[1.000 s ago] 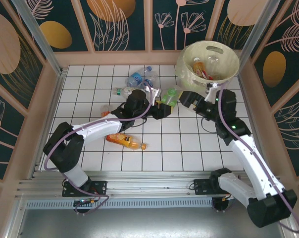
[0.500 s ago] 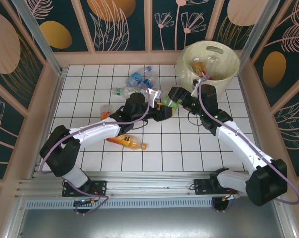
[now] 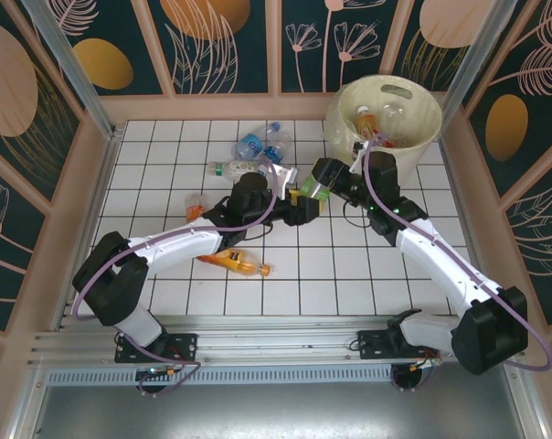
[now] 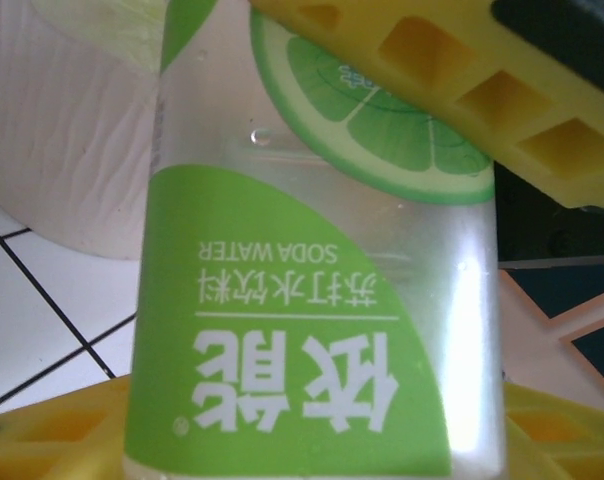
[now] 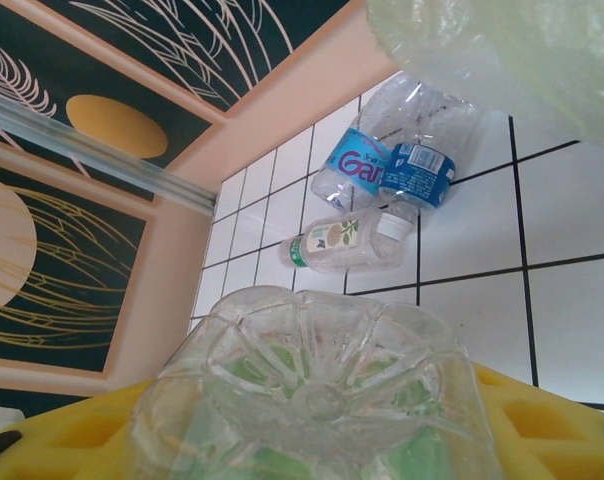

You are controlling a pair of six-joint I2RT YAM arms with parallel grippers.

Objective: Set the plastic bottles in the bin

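— How far along is it?

— Early, by my reading. Your bin (image 3: 431,123) at the far right corner of the counter (image 3: 349,265) holds at least two bottles, an orange one (image 3: 366,121) and a clear one (image 3: 392,110). You can't see from above what lies deeper.

— And the bottle in hand?

— The green bottle (image 3: 309,189) is held between your two arms, near the bin but outside it. Your right pincer (image 3: 314,183) is clenched on its base end. In that wrist view the ribbed bottom sits wedged between both yellow fingers (image 5: 552,420). Your left pincer (image 3: 303,199) straddles the label end, with a finger on either side. I cannot tell whether it is gripping or has let go.

— So it's a hand-off?

— It looks like one to me. You'd want the left well clear before the right swings to the bin.

— What's left to do?

— Plenty. The blue pair (image 3: 260,143) and a small clear bottle (image 3: 228,167) lie together at the far side, well apart from the bin. An orange bottle (image 3: 230,262) lies just beside your left forearm. There's also something orange (image 3: 196,210) beside that arm, too hidden to name.
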